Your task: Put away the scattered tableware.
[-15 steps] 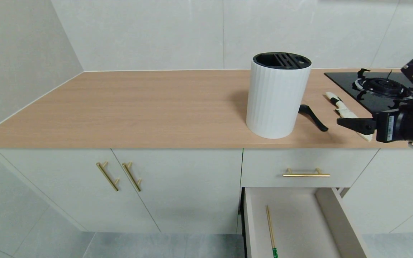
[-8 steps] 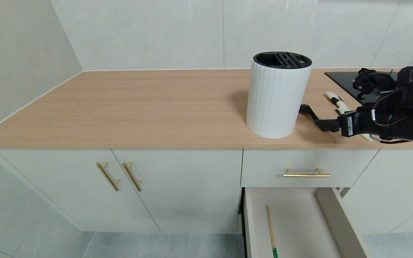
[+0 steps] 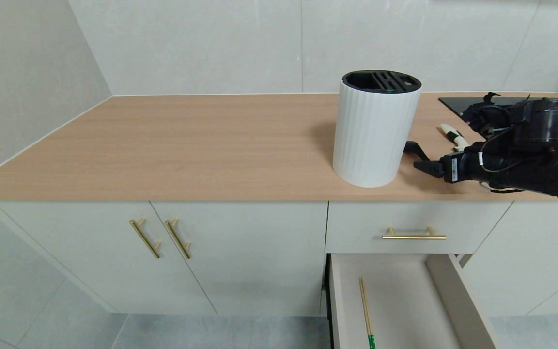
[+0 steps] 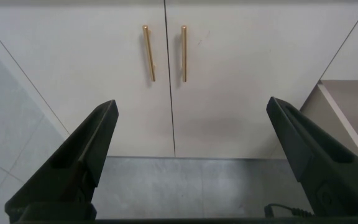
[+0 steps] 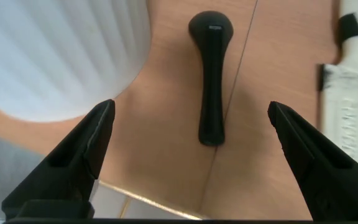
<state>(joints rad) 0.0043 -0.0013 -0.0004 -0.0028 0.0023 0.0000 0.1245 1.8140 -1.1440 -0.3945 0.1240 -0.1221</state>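
Observation:
A black-handled utensil (image 5: 209, 81) lies flat on the wooden countertop (image 3: 211, 140) beside a tall white ribbed holder (image 3: 375, 138) with a black slotted top. My right gripper (image 5: 190, 109) hovers just above this utensil, open, its fingers on either side of the handle. In the head view, the right gripper (image 3: 424, 167) covers only the far end of the black-handled utensil (image 3: 410, 147). A white knife with black bands (image 3: 453, 135) lies to the right, near the stove. My left gripper (image 4: 191, 104) hangs open in front of the cabinet doors, holding nothing.
A black gas stove (image 3: 458, 104) sits at the counter's far right. Below the counter, the lower drawer (image 3: 342, 291) stands pulled out with a pair of chopsticks (image 3: 366, 310) inside. Cabinet doors with gold handles (image 4: 165, 53) are at the lower left.
My right arm has moved left along the counter's front, from beside the white knife to over the black-handled utensil next to the holder.

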